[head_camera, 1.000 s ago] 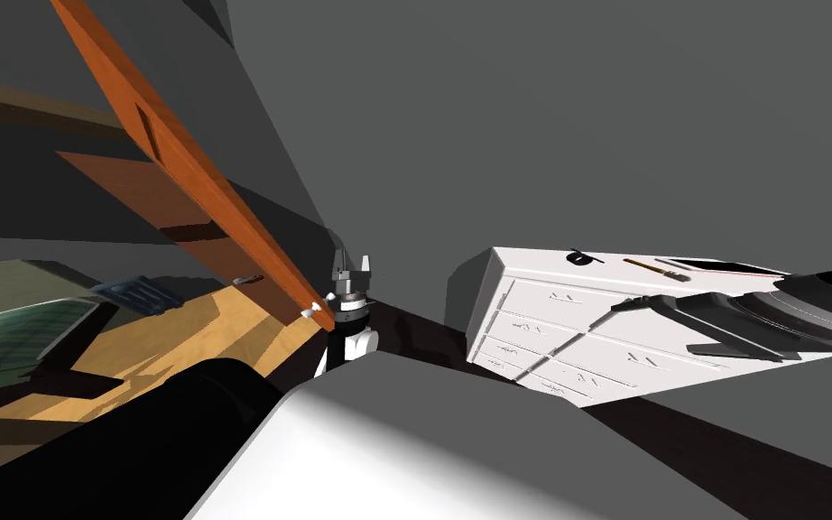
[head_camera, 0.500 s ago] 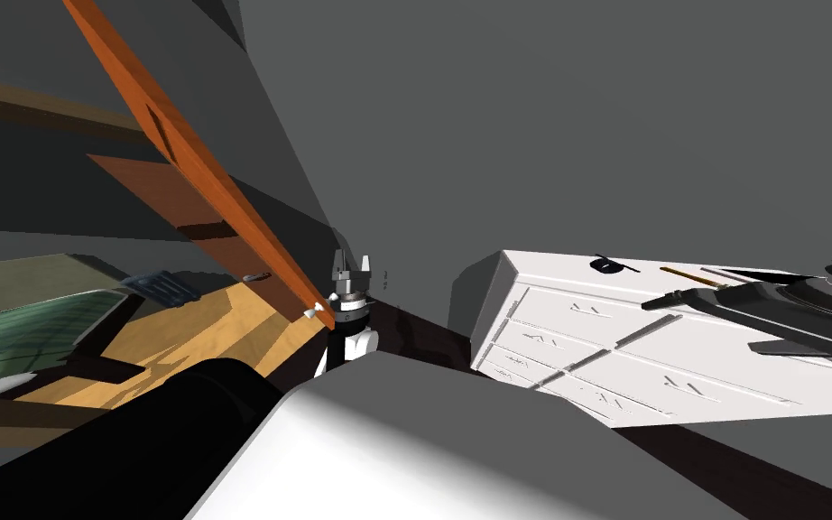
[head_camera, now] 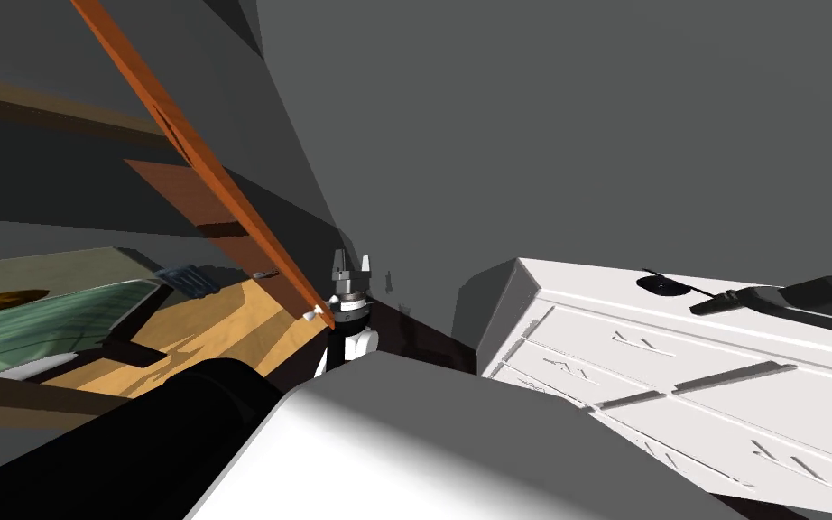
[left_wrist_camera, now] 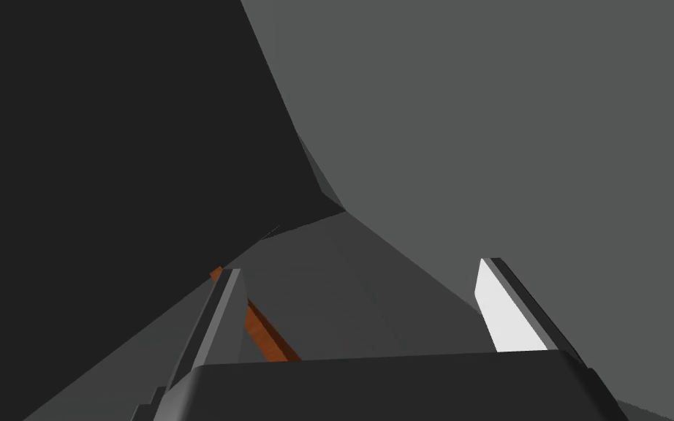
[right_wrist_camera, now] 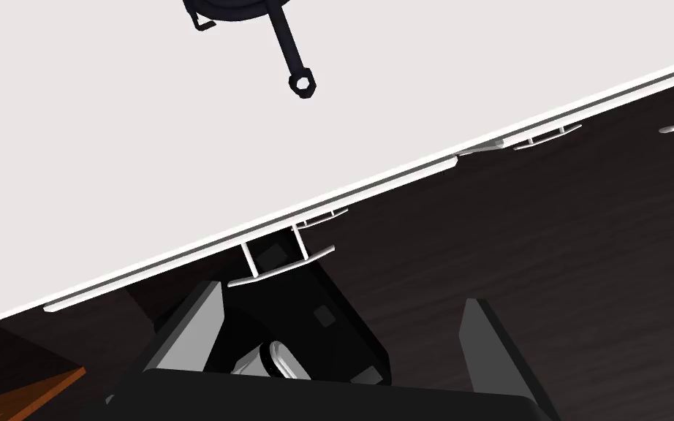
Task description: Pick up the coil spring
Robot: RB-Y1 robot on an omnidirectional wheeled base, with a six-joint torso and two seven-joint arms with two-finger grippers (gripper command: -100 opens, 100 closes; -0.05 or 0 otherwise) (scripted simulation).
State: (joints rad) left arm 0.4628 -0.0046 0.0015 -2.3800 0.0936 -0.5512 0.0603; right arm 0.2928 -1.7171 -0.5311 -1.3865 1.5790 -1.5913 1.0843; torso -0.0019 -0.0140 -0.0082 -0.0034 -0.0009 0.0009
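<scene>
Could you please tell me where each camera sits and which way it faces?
Head view: on the head, steeply down and forward; orange door left, white dresser with coil spring right, left gripper mid-picture.
Left wrist view: on the left hand, facing grey walls past the door's edge; its open fingers show.
Right wrist view: on the right hand, looking down at the dresser's top edge and dark floor; right gripper open.
Shared: head and right wrist views both show dresser and coil spring.

white drawer chest (head_camera: 586, 278), black coil spring (head_camera: 662, 284) on its top
</scene>
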